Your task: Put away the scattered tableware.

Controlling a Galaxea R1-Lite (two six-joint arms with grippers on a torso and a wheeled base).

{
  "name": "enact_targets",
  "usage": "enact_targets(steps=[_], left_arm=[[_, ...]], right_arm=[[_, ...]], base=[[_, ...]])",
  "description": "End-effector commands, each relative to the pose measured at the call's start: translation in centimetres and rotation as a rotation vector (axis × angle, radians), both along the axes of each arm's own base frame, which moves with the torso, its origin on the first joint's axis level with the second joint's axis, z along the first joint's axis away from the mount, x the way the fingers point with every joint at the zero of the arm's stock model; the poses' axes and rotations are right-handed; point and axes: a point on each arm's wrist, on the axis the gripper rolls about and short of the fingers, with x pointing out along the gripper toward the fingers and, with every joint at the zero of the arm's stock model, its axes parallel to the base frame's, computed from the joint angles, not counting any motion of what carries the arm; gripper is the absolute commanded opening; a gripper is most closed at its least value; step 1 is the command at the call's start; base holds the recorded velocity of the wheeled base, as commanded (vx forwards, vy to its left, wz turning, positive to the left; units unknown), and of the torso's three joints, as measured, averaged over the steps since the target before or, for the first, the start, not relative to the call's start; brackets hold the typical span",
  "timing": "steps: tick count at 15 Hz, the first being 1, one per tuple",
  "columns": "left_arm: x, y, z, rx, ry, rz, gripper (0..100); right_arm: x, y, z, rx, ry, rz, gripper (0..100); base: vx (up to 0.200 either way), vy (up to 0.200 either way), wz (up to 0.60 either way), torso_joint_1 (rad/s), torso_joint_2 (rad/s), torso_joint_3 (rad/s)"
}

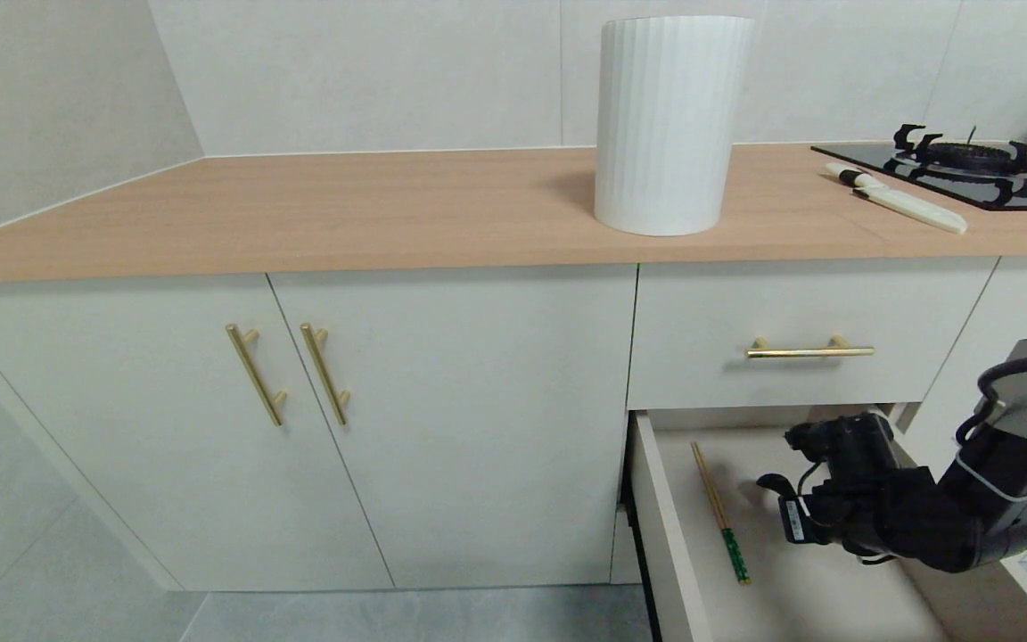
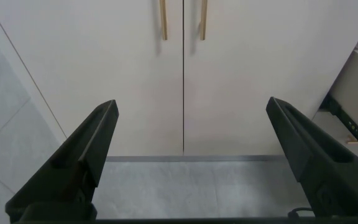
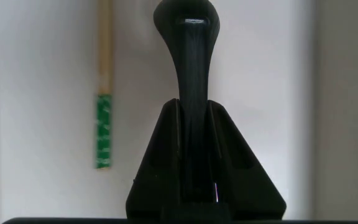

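Note:
The lower drawer (image 1: 669,526) at the right stands pulled out. On its floor lies a pair of wooden chopsticks (image 1: 720,526) with green ends, also in the right wrist view as chopsticks (image 3: 104,93). My right gripper (image 1: 801,510) hangs just above the drawer, beside the chopsticks, shut on a black spoon (image 1: 775,487); the spoon's glossy rounded end (image 3: 188,37) sticks out past the fingers (image 3: 166,130). A white-bladed knife (image 1: 895,198) lies on the wooden countertop (image 1: 344,209) by the stove. My left gripper (image 2: 191,112) is open and holds nothing, low before the cabinet doors (image 2: 183,68).
A tall white ribbed cylinder (image 1: 669,125) stands on the countertop. A black gas hob (image 1: 977,165) sits at the far right. The upper drawer (image 1: 808,334) is closed, with a gold handle. Two cabinet doors with gold handles (image 1: 291,374) are shut. Grey floor tiles (image 2: 185,186) lie below.

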Motion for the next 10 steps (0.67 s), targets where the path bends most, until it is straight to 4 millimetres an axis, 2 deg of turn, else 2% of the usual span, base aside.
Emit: enact_targets(steps=[1,6,10], left_arm=[[0.0,0.0,0.0,0.000,0.000,0.000,100],[0.0,0.0,0.0,0.000,0.000,0.001,100],[0.0,0.0,0.0,0.000,0.000,0.001,100]], right_arm=[[0.1,-0.2,-2.1,-0.010,0.052,-0.006,0],[0.9,-0.7,-3.7,-0.022,0.014,-0.004,0],[1.1,-0.7,-4.0,-0.019,-0.010,-0.006,0]], base=[[0.000,0.000,0.00,0.000,0.00,0.000],[0.000,0.000,0.00,0.000,0.00,0.000],[0.000,0.000,0.00,0.000,0.00,0.000]])
